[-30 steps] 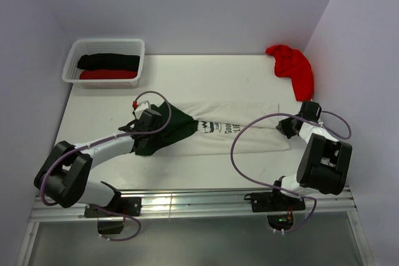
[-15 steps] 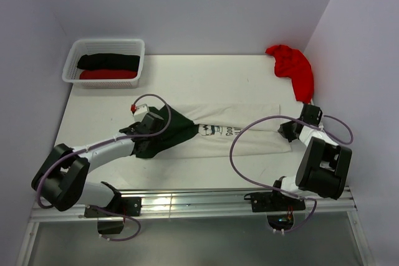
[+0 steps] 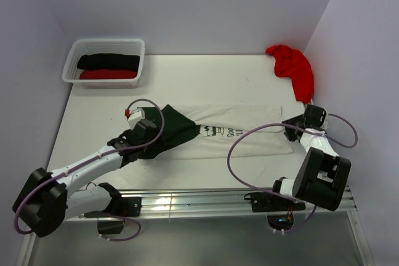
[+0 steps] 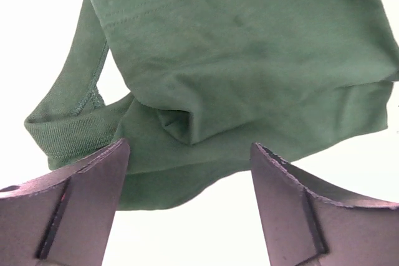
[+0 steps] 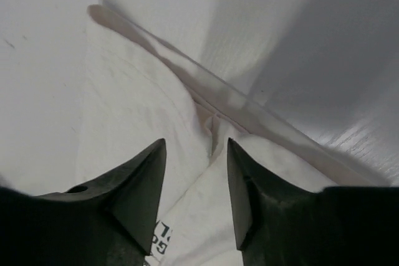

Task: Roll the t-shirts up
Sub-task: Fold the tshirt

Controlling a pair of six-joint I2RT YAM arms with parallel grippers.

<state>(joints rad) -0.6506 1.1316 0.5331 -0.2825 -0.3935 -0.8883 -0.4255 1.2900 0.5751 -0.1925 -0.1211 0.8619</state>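
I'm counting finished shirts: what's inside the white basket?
The basket holds two rolled bundles side by side: a black shirt toward the back wall and a red shirt nearer the arms. Anything beneath them is covered.

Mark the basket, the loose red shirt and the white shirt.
basket (image 3: pixel 142 61): top view, right wall.
loose red shirt (image 3: pixel 293 66): top view, middle of heap.
white shirt (image 3: pixel 252 118): top view, white body.
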